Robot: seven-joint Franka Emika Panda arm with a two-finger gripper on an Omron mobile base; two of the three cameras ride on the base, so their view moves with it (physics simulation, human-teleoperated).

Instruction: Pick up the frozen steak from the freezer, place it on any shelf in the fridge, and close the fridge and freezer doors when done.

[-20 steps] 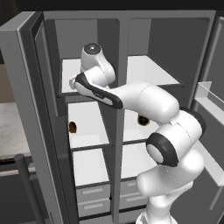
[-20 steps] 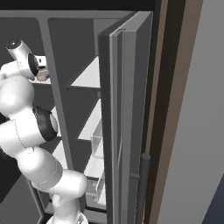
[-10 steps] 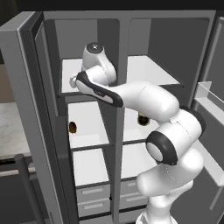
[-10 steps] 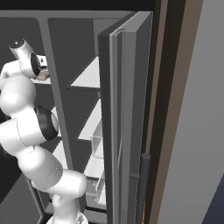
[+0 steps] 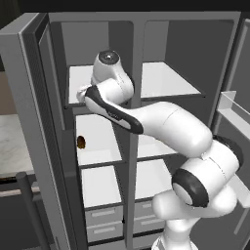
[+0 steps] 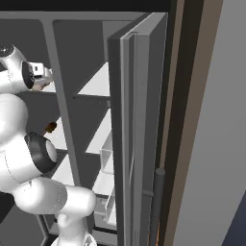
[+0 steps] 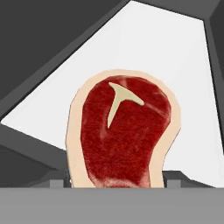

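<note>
The frozen steak, red with a pale tan rim, sits between my gripper's two dark tips over a white freezer board. My gripper reaches into the top of the freezer, the narrower left half, and is shut on the steak. A tan bit of the steak peeks out under the gripper. Whether the steak touches the board I cannot tell. The fridge's upper shelf lies bare to the right. Both doors stand open: freezer door, fridge door.
A small brown oval lump lies on the freezer's second board, below my hand. A centre post divides freezer from fridge. The fridge door's inner bin juts in at the right. Grey drawers fill the bottom.
The jaws have closed in on the steak. The arm has visibly moved and both doors stay open.
</note>
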